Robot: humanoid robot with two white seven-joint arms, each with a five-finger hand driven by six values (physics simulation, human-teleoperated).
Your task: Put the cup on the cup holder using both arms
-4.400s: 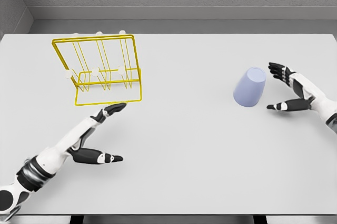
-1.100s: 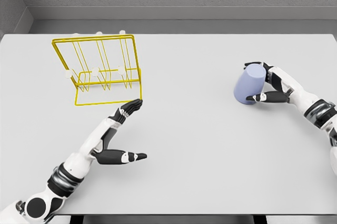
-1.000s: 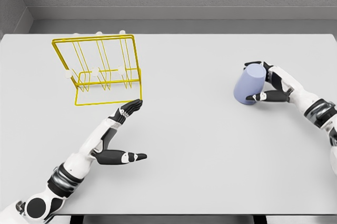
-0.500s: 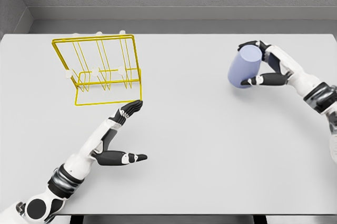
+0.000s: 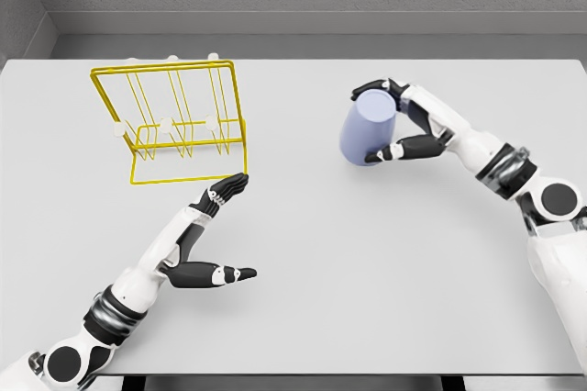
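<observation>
The right hand (image 5: 402, 125) grips the lavender cup (image 5: 366, 128), with fingers (image 5: 367, 90) curled over its upper end and the thumb (image 5: 393, 151) pressed against its lower side. The cup is tilted, its closed end pointing up and toward the right hand's wrist, its wider end down and away to the left. It shows above the grey table (image 5: 367, 253) with the right arm stretched in from the right edge; whether its lower rim touches the surface cannot be told.

Well to the left of the right hand stands the yellow wire cup holder (image 5: 174, 125), an upright frame with thin vertical rods and small white tips, resting on the table's far left part. The cup and the holder are well apart.

The left hand (image 5: 204, 235) lies open just in front of the holder, holding nothing. Its fingers (image 5: 227, 188) are straight and reach toward the holder's near right corner, the fingertips just beside the base wire, while the thumb (image 5: 220, 273) is spread out to the right, close to the table.
</observation>
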